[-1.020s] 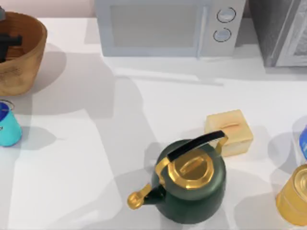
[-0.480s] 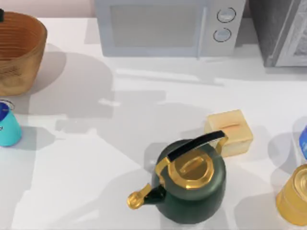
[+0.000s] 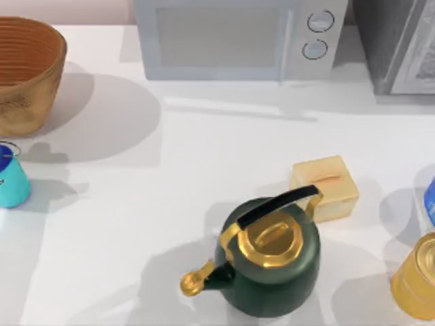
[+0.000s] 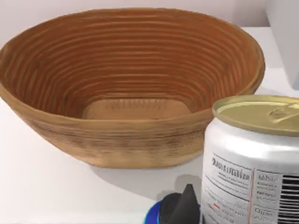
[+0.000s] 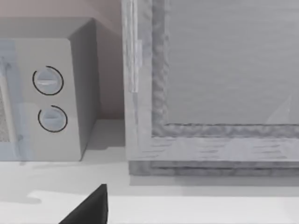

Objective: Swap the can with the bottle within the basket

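The wicker basket (image 3: 30, 75) stands at the table's far left corner, and its ribbed inside (image 4: 135, 109) holds nothing. The teal bottle (image 3: 10, 178) with a blue top stands on the table just in front of the basket, at the left edge. Its blue rim (image 4: 154, 217) peeks in low in the left wrist view. The can (image 4: 254, 158), with a gold top and a white printed label, sits very close to the left wrist camera, beside one dark fingertip (image 4: 188, 203). My left gripper seems shut on it, above the bottle. My right gripper (image 5: 91, 210) is parked facing the microwave.
A microwave (image 3: 238, 37) lines the back, with a grey appliance (image 3: 401, 44) to its right. A dark green kettle (image 3: 272, 261) with gold trim stands at the front middle. A yellow block (image 3: 326, 187) sits behind it and a gold canister (image 3: 418, 278) to its right.
One second ago my left gripper was inside the basket in the top view. It has since drawn back past the left edge, and its shadow has slid left across the table.
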{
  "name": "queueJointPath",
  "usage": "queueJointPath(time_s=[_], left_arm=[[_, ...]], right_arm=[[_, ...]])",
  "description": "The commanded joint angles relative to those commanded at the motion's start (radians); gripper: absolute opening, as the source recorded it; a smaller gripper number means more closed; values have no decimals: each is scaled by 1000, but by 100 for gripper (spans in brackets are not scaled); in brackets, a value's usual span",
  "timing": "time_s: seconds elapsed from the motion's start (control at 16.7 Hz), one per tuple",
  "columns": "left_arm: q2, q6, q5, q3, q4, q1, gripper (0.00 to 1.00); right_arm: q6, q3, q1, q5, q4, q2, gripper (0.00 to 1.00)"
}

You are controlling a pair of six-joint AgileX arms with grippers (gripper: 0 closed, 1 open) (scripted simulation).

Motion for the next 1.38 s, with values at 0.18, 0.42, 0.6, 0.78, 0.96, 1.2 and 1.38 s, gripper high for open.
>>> queueJointPath(time_s=[0.18, 0.42, 0.6, 0.78, 0.96, 1.2, 1.38], left_arm=[[-325, -21, -9, -299, 159, -20, 0], [-620, -44, -19, -585, 327, -41, 0], [-727, -54, -23, -690, 400, -49, 0], [-745, -55, -24, -708, 413, -51, 0], [-741, -53, -24, -707, 411, -48, 0], [-684, -58, -1, -683, 441, -54, 0], [-538, -66, 63, -620, 516, -72, 0]], right_arm=[[0, 0, 0, 0, 0, 0, 100], [0, 0, 0, 0, 0, 0, 100], [0, 0, 0, 0, 0, 0, 100], [0, 0, 0, 0, 0, 0, 100], [0, 0, 0, 0, 0, 0, 100], [0, 0, 0, 0, 0, 0, 100], [0, 0, 0, 0, 0, 0, 100]])
